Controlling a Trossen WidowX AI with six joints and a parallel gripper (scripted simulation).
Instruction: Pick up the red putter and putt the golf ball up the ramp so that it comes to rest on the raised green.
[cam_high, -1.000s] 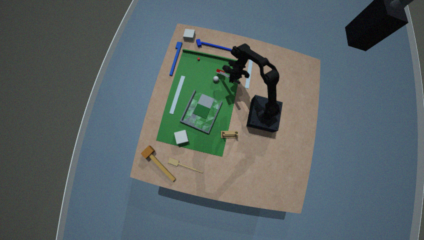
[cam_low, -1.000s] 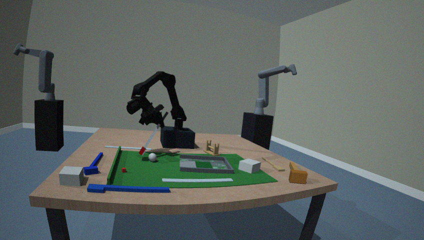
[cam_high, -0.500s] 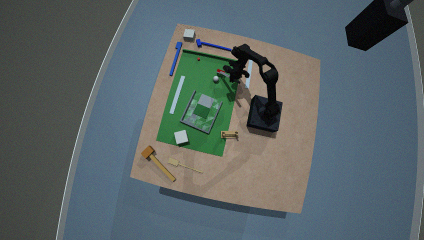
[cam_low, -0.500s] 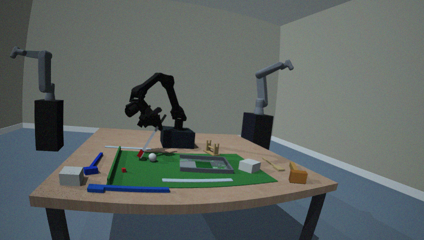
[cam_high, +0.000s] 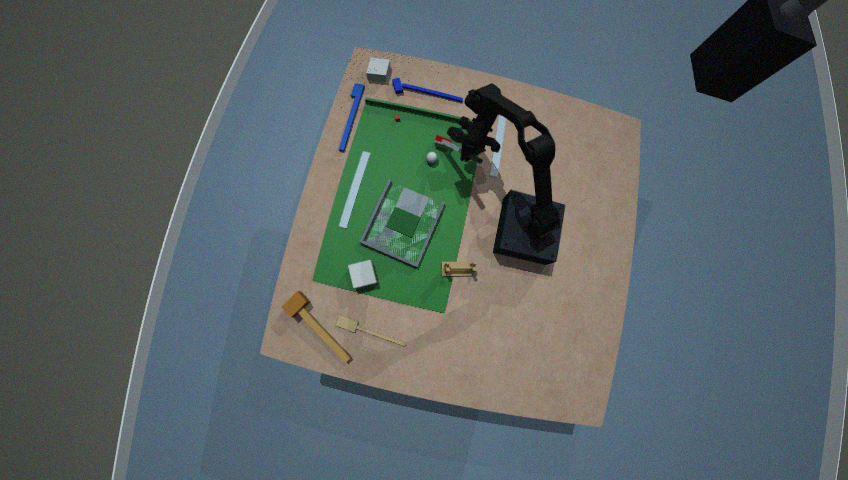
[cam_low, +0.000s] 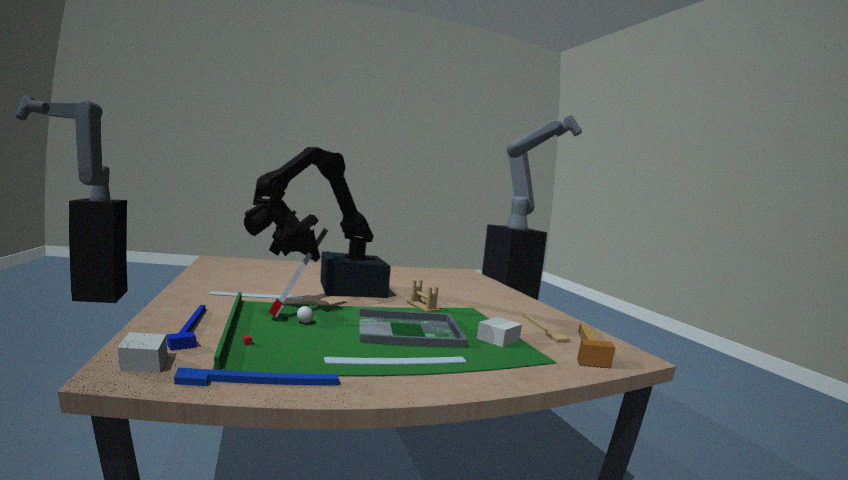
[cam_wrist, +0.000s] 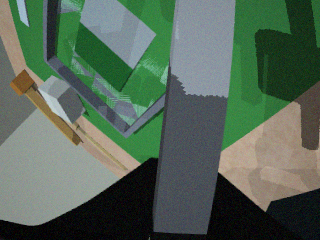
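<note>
The claw (cam_low: 300, 252) grips the red putter (cam_low: 292, 284), head just behind the golf ball (cam_low: 304, 314); next, a stroke toward the ramp (cam_high: 411, 202).

Red putter (cam_low: 292, 284) tilted, head just beside white golf ball (cam_low: 304, 314); raised green (cam_low: 408, 328) apart.

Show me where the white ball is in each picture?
Top: the ball is on the green mat, upper middle, just left of the gripper.
Exterior: the ball sits centre-left, right of the putter's red head.
Wrist: not in it.
Shared landmark: the grey-walled green.
</note>
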